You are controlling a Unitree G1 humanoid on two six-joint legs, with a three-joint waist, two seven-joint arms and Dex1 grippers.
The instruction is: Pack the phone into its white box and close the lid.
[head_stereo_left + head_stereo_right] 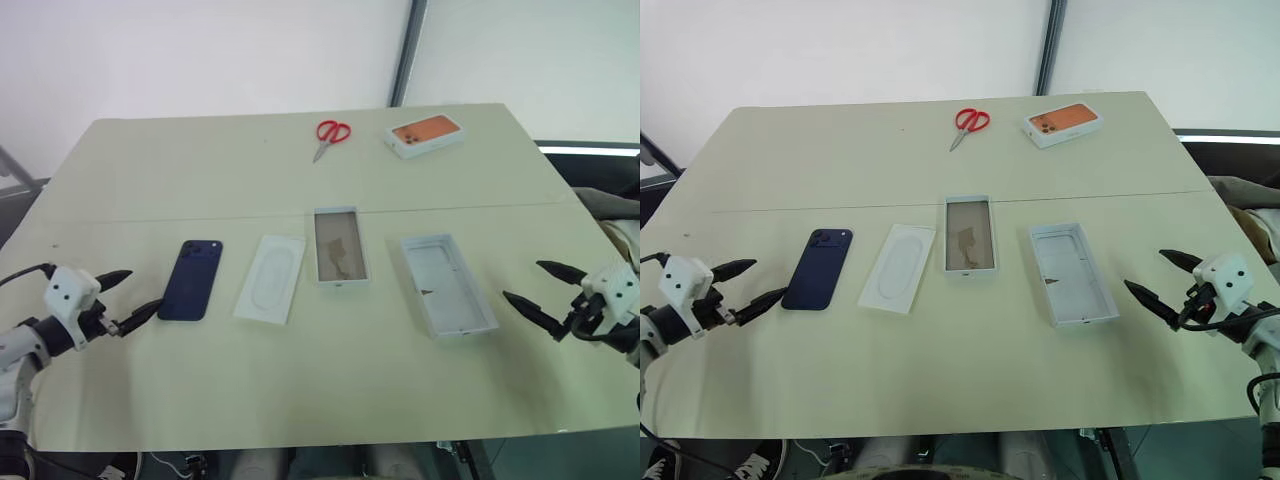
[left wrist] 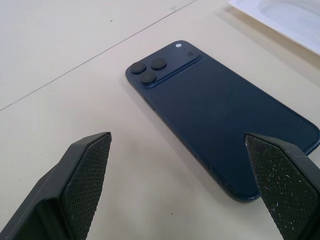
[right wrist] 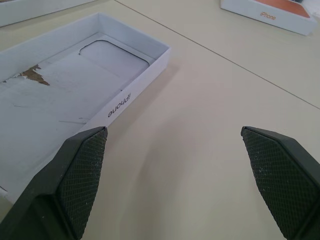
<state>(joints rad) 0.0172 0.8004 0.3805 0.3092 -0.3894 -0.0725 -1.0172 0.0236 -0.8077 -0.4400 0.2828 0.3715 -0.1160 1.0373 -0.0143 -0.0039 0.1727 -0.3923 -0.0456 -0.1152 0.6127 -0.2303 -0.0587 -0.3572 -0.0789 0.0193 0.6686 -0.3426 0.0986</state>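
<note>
The dark navy phone point(image 1: 192, 280) lies back up on the table's left part, its camera cluster at the far end. My left gripper point(image 1: 146, 288) hovers open just left of the phone point(image 2: 220, 115), not touching it. Right of the phone lies a flat white insert point(image 1: 270, 278), then the white box point(image 1: 338, 246), a narrow tray with a brownish floor. Further right the lid point(image 1: 447, 284) rests upside down, white inside with a torn brown patch. My right gripper point(image 1: 521, 280) stands open just right of the lid point(image 3: 131, 90), with nothing between its fingers.
At the far side of the pale table point(image 1: 200, 170) lie red-handled scissors point(image 1: 332, 133) and a white box printed with an orange phone point(image 1: 426, 134). A seam runs across the tabletop behind the row of parts.
</note>
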